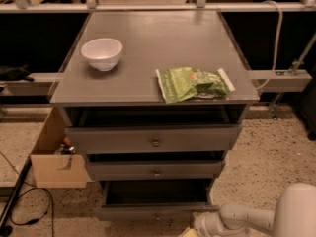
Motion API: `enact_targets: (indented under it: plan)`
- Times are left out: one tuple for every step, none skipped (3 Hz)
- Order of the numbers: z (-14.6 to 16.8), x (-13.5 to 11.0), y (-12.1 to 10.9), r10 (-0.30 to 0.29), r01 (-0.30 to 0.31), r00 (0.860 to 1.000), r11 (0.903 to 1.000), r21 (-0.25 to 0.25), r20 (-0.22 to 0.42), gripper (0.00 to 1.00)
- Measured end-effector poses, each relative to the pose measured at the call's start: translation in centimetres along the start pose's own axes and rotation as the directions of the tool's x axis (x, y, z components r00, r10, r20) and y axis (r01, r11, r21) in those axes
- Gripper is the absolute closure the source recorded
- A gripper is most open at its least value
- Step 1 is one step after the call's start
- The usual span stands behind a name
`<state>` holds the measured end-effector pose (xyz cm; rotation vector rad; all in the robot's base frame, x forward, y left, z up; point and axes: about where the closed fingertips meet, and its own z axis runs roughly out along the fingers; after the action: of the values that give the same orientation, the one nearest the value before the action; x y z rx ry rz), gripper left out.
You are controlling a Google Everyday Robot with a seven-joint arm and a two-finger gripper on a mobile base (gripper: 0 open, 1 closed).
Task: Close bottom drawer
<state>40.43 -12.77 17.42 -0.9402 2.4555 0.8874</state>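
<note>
The bottom drawer [157,198] of the grey cabinet stands pulled open, its dark box interior showing and its front [148,214] low in the camera view. My white arm [247,218] reaches in from the lower right. My gripper [195,228] is at the bottom edge, just below the right end of the drawer's front, mostly cut off by the frame. The middle drawer [156,171] and the top drawer [156,142] above it each have a small round knob and stand slightly out.
A white bowl [101,53] and a green snack bag [192,83] lie on the cabinet top [148,38]. An open cardboard box [54,159] stands on the floor to the left, with a black cable [29,216] beside it.
</note>
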Motion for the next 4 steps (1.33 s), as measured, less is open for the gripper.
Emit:
enact_targets:
  plan:
    - [0.0, 0.0, 0.0, 0.0, 0.0, 1.0, 1.0, 0.0, 0.0, 0.14]
    - [0.0, 0.0, 0.0, 0.0, 0.0, 1.0, 1.0, 0.0, 0.0, 0.37]
    - [0.1, -0.4, -0.3, -0.005, 0.005, 1.0, 1.0, 0.007, -0.005, 0.68]
    - [0.3, -1.5, -1.3, -0.019, 0.02, 1.0, 0.9994, 0.028, -0.017, 0.91]
